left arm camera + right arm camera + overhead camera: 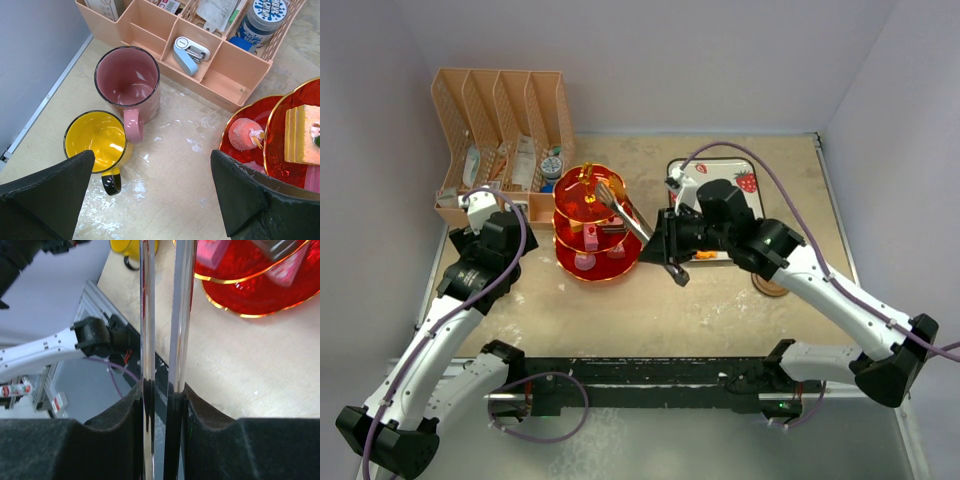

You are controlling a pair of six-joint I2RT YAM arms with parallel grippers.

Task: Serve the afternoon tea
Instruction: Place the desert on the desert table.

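Stand [606, 274] holds cakes [301, 135]; right claw [161, 399] clamps tongs [182, 315]; jar [262, 19] label unreadable.

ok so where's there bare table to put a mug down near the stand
Bare table runs between the stand and the near edge, and in the gap between the yellow mug and the stand. Crowded: pink mug by the organiser, and the stand's right side, where the right claw holds tongs.

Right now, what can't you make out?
Right wrist view: tips of the metal tongs cut off by the top edge; top view too small to tell if they hold anything.
Top view: pink mug and yellow mug hidden under the left arm; strawberry-print tray mostly covered by the right arm.
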